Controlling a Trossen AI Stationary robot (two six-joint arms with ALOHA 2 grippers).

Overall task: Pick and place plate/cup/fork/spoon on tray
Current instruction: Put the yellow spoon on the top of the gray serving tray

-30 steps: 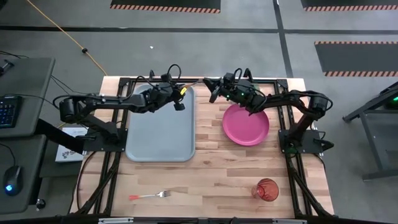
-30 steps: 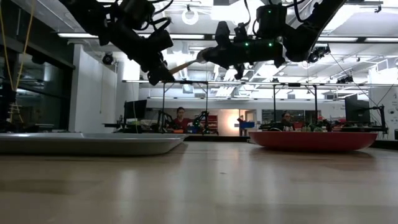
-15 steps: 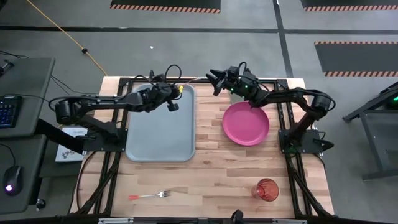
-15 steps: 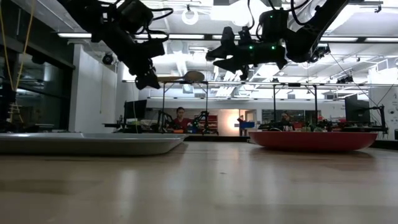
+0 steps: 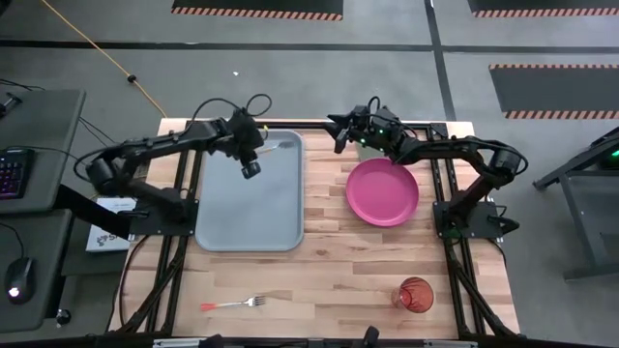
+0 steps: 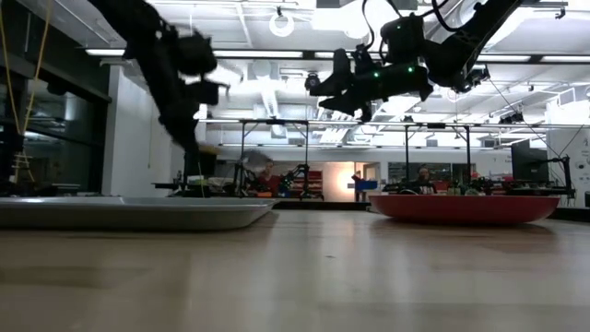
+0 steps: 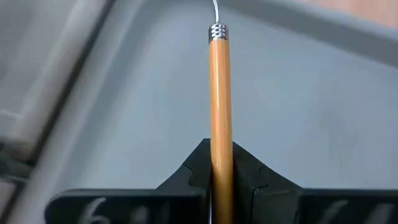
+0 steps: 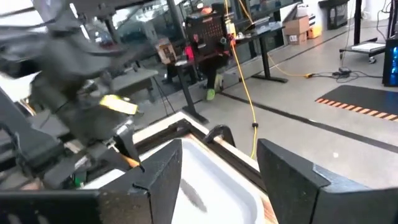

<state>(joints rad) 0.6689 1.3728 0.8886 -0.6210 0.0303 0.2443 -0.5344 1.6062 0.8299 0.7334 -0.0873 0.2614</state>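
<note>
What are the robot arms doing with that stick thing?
That stick is the spoon. The left gripper is shut on its orange handle and holds it over the tray. The right gripper hangs open in the air near the pink plate. The plate, the fork and the cup are on the table, not on the tray.

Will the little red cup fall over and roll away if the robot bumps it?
Maybe. The cup stands alone near the table's front edge, away from both arms, narrow beside the plate, so a sideways bump could probably tip it. Its round wall would likely let it roll on the bare wood. It looks see-through and thin, so probably light.
</note>
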